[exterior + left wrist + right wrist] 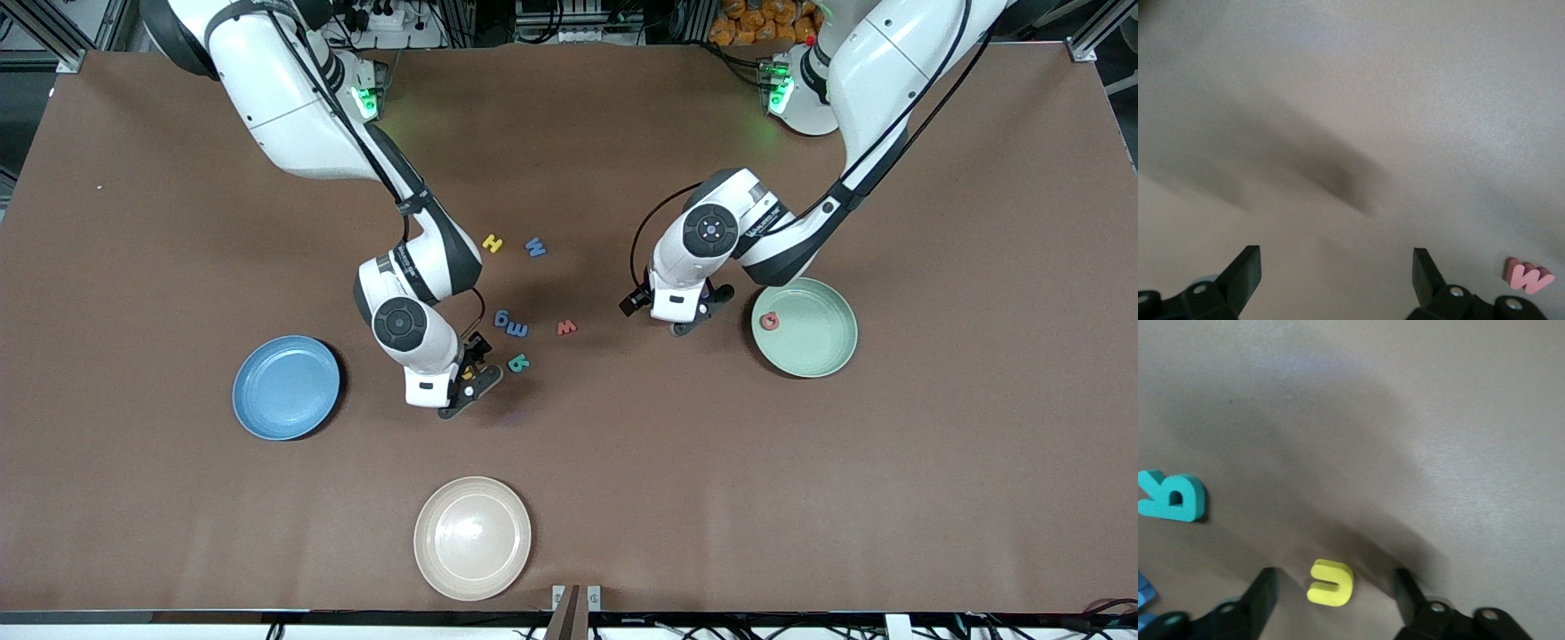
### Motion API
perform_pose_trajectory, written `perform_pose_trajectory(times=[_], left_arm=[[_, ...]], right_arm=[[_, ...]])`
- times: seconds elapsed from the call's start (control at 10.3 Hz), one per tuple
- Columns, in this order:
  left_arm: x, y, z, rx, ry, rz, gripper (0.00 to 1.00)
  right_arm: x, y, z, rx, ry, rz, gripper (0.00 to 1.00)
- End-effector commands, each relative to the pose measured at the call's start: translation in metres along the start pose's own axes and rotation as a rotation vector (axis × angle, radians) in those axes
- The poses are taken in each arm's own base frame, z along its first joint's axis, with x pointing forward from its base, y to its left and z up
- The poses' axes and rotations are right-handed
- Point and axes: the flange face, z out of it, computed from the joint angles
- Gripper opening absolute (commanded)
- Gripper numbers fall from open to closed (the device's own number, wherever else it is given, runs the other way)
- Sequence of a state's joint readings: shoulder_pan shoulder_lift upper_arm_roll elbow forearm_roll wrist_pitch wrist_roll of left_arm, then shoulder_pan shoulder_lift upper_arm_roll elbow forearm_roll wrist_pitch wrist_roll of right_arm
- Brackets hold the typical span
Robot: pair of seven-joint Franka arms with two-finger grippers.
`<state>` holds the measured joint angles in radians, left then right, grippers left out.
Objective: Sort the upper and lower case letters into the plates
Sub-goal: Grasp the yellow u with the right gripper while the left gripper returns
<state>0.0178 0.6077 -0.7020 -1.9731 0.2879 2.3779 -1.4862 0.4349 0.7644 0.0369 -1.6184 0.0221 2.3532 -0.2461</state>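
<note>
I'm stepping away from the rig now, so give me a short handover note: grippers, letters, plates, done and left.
Right gripper: open, low over the table, straddling a small yellow letter beside the teal letter.
Left gripper: open, holding nothing, over bare table beside the mint green plate.
Done: one red letter in the mint green plate.
Left: sky blue plate holds nothing. Loose on the table: yellow H, blue W, blue letters, red W, teal and yellow letters.

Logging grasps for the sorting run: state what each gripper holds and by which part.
Nothing is held. The right gripper is open, fingers either side of a small yellow letter lying on the table. The left gripper is open over bare table near the mint green plate.
</note>
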Motion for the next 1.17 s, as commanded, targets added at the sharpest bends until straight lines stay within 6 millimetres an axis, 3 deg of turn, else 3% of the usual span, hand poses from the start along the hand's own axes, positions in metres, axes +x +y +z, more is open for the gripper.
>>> perform_pose_trajectory(times=[0.0,0.19,0.39,0.68,0.88,1.07], left_arm=[[0.000,0.004,0.000,-0.005,0.001,-0.031,1.00],[0.001,0.007,-0.005,-0.015,0.000,-0.039,1.00],[-0.013,0.018,-0.008,-0.027,0.000,-0.065,1.00],[-0.079,0.047,-0.001,-0.038,0.000,-0.097,1.00],[-0.128,0.062,0.008,-0.041,-0.011,-0.122,1.00],[-0.185,0.066,0.034,-0.018,0.051,-0.018,1.00]], right_arm=[[-0.001,-0.005,0.004,-0.009,-0.003,0.004,0.00],[-0.002,-0.004,0.004,-0.008,-0.006,0.006,0.00],[-0.001,0.015,-0.020,-0.016,0.022,0.022,0.00],[-0.014,0.077,-0.066,-0.065,0.069,0.068,0.00],[-0.042,0.130,-0.083,-0.091,0.023,0.054,0.00],[-0.072,0.163,-0.103,-0.067,-0.027,0.074,0.00]])
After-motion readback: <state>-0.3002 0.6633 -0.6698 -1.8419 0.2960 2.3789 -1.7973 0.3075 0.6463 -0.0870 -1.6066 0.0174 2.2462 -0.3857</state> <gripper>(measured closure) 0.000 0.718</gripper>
